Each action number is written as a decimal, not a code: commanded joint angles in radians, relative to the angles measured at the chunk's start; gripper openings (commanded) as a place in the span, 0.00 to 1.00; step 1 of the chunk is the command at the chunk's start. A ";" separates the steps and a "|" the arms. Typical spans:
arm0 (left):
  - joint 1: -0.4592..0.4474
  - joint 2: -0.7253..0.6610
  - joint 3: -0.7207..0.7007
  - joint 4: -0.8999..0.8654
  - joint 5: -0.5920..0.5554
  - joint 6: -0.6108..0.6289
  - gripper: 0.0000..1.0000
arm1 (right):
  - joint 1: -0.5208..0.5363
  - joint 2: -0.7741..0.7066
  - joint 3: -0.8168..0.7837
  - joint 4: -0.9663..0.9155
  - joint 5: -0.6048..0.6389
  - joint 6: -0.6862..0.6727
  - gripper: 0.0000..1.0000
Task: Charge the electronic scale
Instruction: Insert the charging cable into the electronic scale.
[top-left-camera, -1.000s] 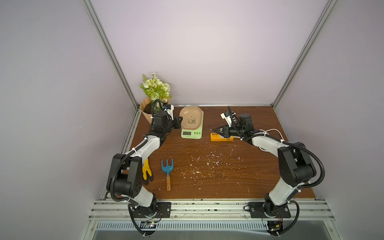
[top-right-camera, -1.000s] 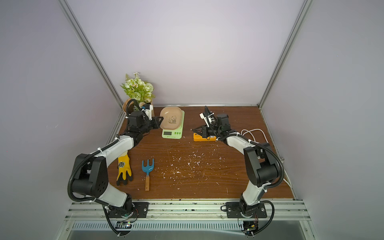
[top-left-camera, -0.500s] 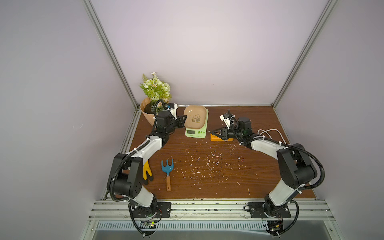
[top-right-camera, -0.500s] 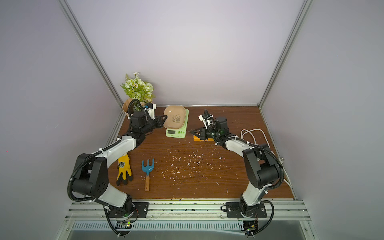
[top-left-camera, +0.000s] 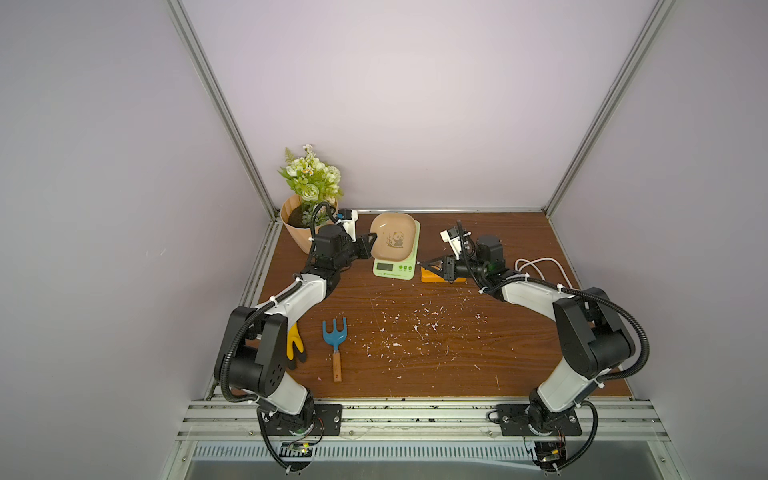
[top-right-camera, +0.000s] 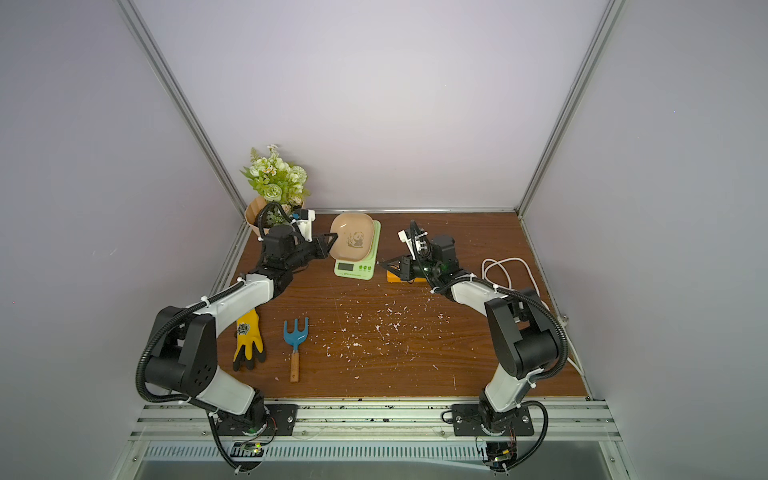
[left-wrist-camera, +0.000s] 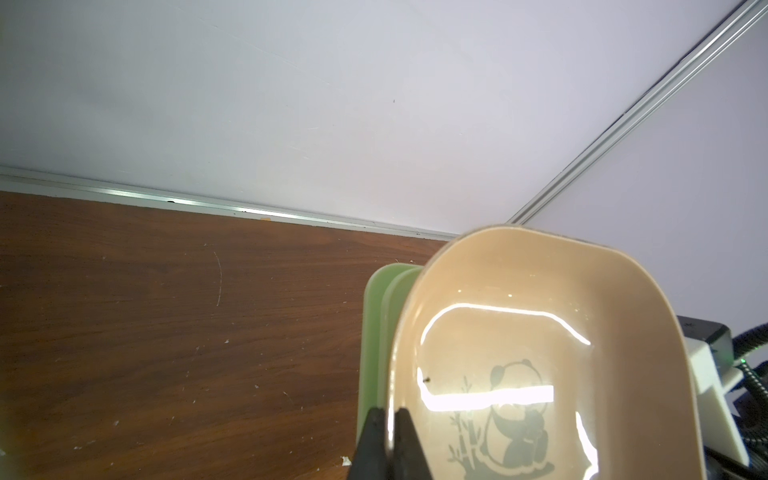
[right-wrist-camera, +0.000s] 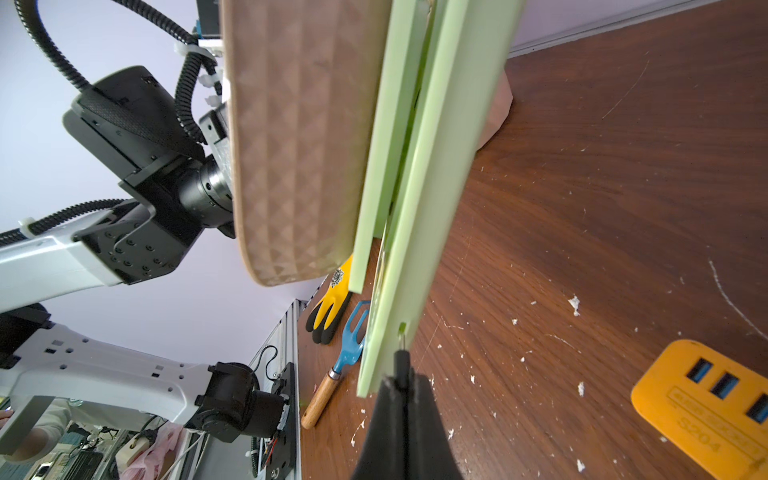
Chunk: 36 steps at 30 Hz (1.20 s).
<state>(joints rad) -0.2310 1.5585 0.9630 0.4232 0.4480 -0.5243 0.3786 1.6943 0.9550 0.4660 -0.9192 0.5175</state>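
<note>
Right wrist view: the right pincer (right-wrist-camera: 401, 376) pinches a plug (right-wrist-camera: 401, 360) beside the scale (right-wrist-camera: 432, 199) at the back of the desk (right-wrist-camera: 602, 187), so push straight and slow while the left pincer (left-wrist-camera: 389, 422) holds the tray (left-wrist-camera: 498, 282).

Top views: a stereo pair, high over the near edge of the counter (top-left-camera: 415, 353), tilted down toward the back wall. Far off. Both top views take in the whole counter, both arms and their bases. The pair is offset slightly sideways.

Left wrist: low, close behind the left pincer (left-wrist-camera: 388, 424), facing along it across the counter to the back wall. The electronic scale (left-wrist-camera: 519, 332) sits very near and fills much of the frame.

Right wrist: rolled on its side, tight behind the right pincer (right-wrist-camera: 401, 386), facing the scale's edge. Beyond it are the left arm (right-wrist-camera: 104, 249), glove (right-wrist-camera: 332, 303) and rake (right-wrist-camera: 347, 353).

All four views share the scale.
</note>
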 joint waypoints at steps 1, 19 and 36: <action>-0.010 -0.027 0.014 0.103 0.018 -0.035 0.00 | 0.005 -0.044 0.004 0.054 -0.014 0.034 0.00; -0.022 -0.021 0.019 0.119 0.032 -0.042 0.00 | 0.017 -0.031 0.017 0.043 -0.029 0.038 0.00; -0.030 -0.009 0.032 0.125 0.068 -0.035 0.00 | 0.018 -0.047 0.015 0.026 0.003 0.029 0.00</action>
<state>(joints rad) -0.2428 1.5589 0.9630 0.4503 0.4660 -0.5278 0.3904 1.6939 0.9550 0.4660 -0.9199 0.5323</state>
